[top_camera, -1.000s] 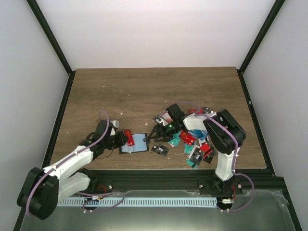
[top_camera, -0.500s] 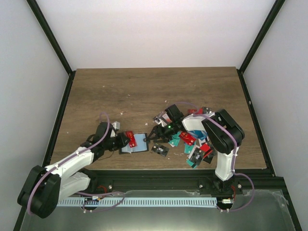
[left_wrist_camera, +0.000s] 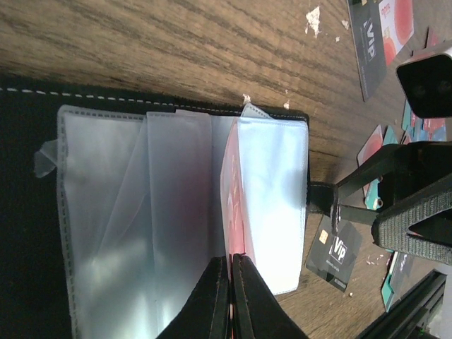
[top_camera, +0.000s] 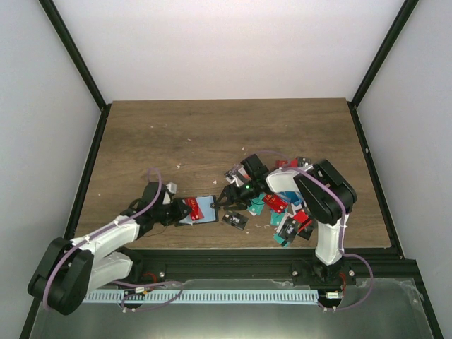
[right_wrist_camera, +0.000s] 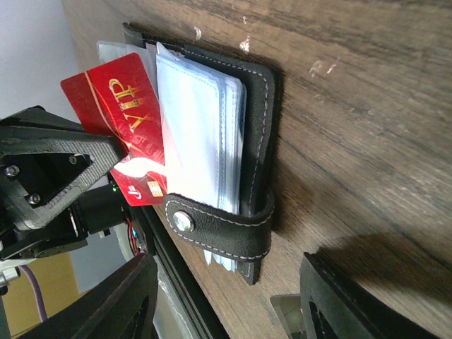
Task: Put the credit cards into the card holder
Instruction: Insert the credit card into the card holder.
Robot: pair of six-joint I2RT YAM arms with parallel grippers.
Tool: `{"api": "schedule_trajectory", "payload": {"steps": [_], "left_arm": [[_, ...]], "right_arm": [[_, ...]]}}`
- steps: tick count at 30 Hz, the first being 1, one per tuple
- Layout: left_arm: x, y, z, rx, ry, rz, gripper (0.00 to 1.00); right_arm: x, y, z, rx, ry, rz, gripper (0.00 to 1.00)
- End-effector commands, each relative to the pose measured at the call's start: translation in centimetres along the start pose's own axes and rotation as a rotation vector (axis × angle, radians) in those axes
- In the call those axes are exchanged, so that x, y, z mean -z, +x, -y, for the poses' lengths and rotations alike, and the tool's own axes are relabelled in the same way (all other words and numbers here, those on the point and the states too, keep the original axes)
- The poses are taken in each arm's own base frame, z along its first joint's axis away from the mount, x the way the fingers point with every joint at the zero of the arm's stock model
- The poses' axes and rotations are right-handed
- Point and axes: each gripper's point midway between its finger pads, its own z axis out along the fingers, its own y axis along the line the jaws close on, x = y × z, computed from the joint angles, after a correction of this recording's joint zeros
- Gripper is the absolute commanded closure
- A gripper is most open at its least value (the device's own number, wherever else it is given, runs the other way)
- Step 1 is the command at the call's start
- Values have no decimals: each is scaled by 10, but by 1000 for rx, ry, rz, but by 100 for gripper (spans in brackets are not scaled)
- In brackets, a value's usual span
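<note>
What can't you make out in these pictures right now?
Left wrist view: red card, edge-on in the left gripper; its depth in the card holder is hidden by cloudy sleeves.
Top view: card pile, partly covered by the right arm; no count possible.
Top view: whether the right gripper touches the holder's tab; too small.

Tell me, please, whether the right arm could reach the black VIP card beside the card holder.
Probably yes: the black VIP card lies uncovered, close beside the open right pincer.

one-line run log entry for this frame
left fingers shut on red card | card edge between card holder sleeves | right fingers open by snap tab
</note>
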Motion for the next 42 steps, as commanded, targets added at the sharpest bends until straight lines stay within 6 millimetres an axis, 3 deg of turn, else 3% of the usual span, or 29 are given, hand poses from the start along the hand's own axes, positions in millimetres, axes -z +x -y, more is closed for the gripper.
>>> {"api": "schedule_trajectory", "payload": {"steps": [1, 42], "left_arm": [[-5, 7, -6, 29, -14, -46, 96], [-36, 19, 6, -119, -64, -394, 96]], "right_arm": [[-6, -5, -5, 12, -14, -10, 43], [-18, -34, -6, 56, -1, -27, 43]]}}
